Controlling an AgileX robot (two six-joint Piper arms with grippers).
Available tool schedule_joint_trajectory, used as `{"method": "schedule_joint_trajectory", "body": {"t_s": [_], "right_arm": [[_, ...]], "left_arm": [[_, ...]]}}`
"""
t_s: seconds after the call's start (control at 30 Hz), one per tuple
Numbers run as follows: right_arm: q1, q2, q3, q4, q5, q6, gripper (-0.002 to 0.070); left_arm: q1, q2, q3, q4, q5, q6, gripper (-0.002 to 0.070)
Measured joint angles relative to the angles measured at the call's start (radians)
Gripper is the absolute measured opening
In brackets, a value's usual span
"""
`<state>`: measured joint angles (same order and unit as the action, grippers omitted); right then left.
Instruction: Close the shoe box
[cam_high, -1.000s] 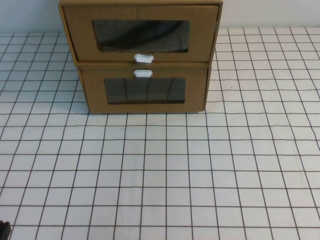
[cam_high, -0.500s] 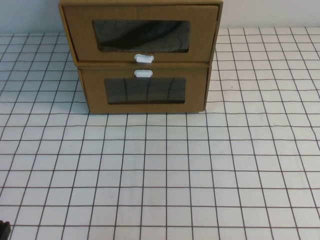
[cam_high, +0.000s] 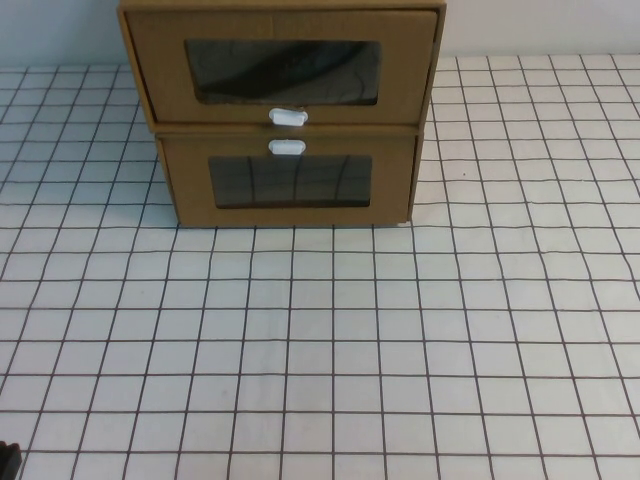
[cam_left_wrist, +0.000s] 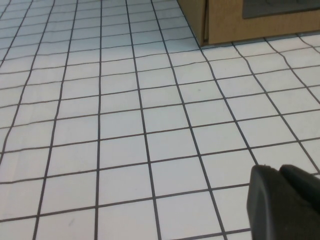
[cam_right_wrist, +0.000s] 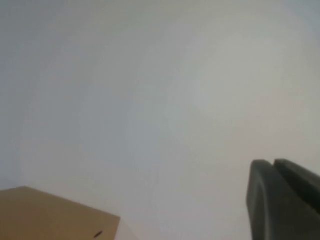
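Right gripper shifted: left gripper (cam_left_wrist: 278, 171) low, right gripper (cam_right_wrist: 274, 164) seemingly high

Two cardboard boxes are being seen stacked: the shoe box (cam_high: 283, 65) above, the matching box (cam_high: 290, 180) below. Two white tabs, two windows.

The left gripper (cam_left_wrist: 285, 202) is being seen low over the table; the right gripper (cam_right_wrist: 282, 200) is being seen raised beside a box corner.

The brown, matt cardboard shoe box (cam_high: 285, 65) has a glossy dark clear-plastic window and a smooth white plastic pull tab (cam_high: 287, 116). It sits on a matching matt brown cardboard lower box (cam_high: 288, 180). The white gridded table surface (cam_high: 320, 340) looks smooth, faintly sheened. Left gripper (cam_left_wrist: 287, 202) and right gripper (cam_right_wrist: 285, 200) look matt black plastic.
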<state>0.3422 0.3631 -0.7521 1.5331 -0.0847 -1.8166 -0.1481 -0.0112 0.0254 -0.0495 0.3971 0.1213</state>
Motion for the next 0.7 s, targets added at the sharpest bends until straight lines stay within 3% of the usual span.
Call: {"method": "schedule_joint_trajectory", "body": {"t_s": [0.1, 0.2, 0.27, 0.37, 0.5, 0.7], "right_arm": [[-0.006, 0.000, 0.030, -0.444, 0.137, 0.378, -0.0015], [-0.051, 0.000, 0.047, -0.880, 0.326, 0.891, -0.0015], [-0.107, 0.000, 0.060, -1.079, 0.460, 1.191, -0.0015], [-0.186, -0.019, 0.114, -1.273, 0.572, 1.495, -0.0015], [-0.230, -0.101, 0.253, -1.475, 0.520, 1.687, -0.0015], [-0.237, -0.229, 0.570, -1.583, 0.146, 1.741, -0.0015]], "left_arm": [[0.000, 0.000, 0.000, 0.000, 0.000, 0.000, -0.0003], [0.000, 0.000, 0.001, 0.000, 0.000, 0.000, -0.0002], [0.000, 0.000, 0.001, 0.000, 0.000, 0.000, -0.0002], [0.000, 0.000, 0.001, 0.000, -0.002, 0.000, -0.0002], [0.000, 0.000, 0.001, 0.000, -0.002, 0.000, -0.0002], [0.000, 0.000, 0.001, 0.000, -0.002, 0.000, -0.0002]]}}
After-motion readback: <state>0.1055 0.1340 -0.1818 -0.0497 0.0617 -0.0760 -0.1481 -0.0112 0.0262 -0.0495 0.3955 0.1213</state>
